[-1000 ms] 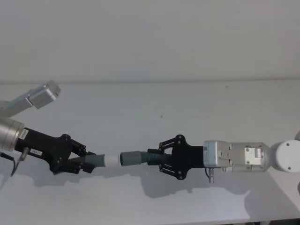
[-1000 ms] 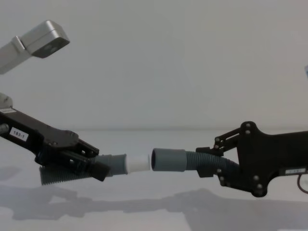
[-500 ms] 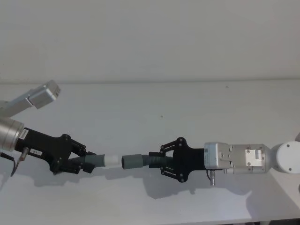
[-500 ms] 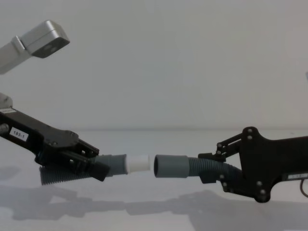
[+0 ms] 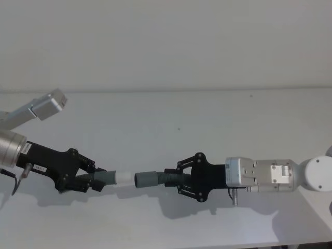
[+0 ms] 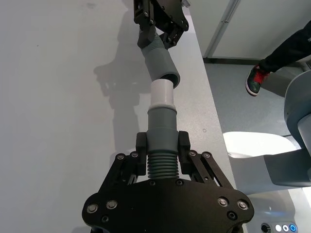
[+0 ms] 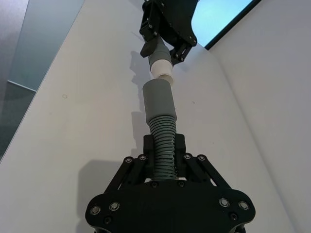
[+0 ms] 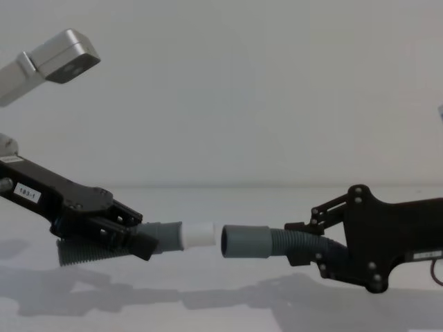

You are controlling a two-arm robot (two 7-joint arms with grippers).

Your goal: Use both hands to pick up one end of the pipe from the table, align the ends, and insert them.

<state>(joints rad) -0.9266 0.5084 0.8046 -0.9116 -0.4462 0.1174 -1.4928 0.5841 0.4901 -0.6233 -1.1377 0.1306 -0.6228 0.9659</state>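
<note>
Above the white table (image 5: 207, 119) my left gripper (image 5: 91, 179) is shut on one ribbed grey pipe piece (image 5: 106, 178). Its white tube tip (image 5: 123, 177) points right. My right gripper (image 5: 174, 179) is shut on the other ribbed piece, whose wide grey cuff (image 5: 145, 180) faces the tip across a small gap. In the chest view the white tip (image 8: 201, 235) and the cuff (image 8: 246, 242) are nearly in line, the cuff slightly lower, not touching. The left wrist view shows the tip (image 6: 162, 94) just short of the cuff (image 6: 163, 65). The right wrist view shows the cuff (image 7: 159, 99) below the tip (image 7: 160, 70).
A silver box-shaped part of the left arm (image 5: 49, 104) hangs over the table's left side. The table's front edge (image 5: 207, 244) runs below the arms in the head view. A pale grey wall (image 5: 166, 41) stands behind the table.
My right gripper has dropped a little and come nearer the table's front edge, carrying the cuff slightly lower and a touch farther from the white tip. The left gripper has held still.
</note>
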